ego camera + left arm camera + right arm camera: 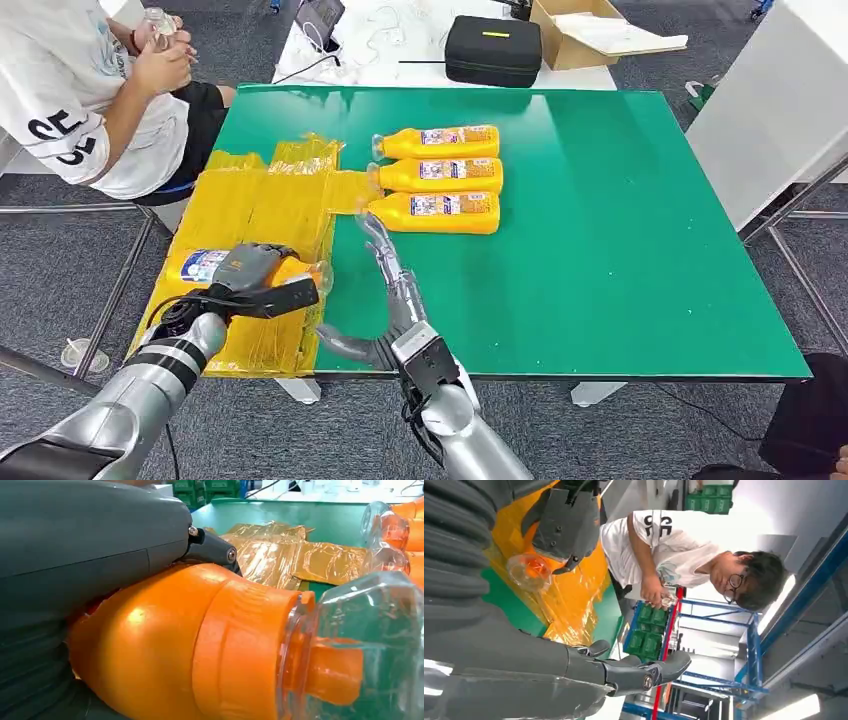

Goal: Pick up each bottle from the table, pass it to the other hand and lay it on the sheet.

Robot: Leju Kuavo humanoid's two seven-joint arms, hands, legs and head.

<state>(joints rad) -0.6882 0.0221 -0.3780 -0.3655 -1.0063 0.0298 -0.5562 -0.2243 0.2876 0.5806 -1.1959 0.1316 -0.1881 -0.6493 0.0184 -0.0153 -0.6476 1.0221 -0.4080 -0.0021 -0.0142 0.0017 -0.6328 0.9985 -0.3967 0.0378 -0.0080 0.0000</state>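
- Three orange bottles lie in a row on the green table, side by side, clear caps pointing left toward the sheet. The nearest one has the right hand's fingertips just beside its cap end.
- The yellow crinkly sheet covers the left end of the table and hangs a bit over the near-left corner. Grey carpet floor all around.
- The left hand is wrapped around a fourth bottle, over the near part of the sheet. In the left wrist view that bottle's orange shoulder and clear cap are right up against the camera, a finger pressed on top.
- The right hand holds nothing, fingers stretched out long over the green surface, reaching toward the far-left. In the right wrist view its fingers are straight and apart.
- A person in a white printed shirt sits at the far-left corner of the table, hands up fiddling with something small and clear; can't tell what.
- Past the far edge there's a white table with a black zip case, an open cardboard box and some cables.
- A white cabinet or panel stands on the far right.
- The right wrist view also catches a blue metal rack with green crates behind the person.
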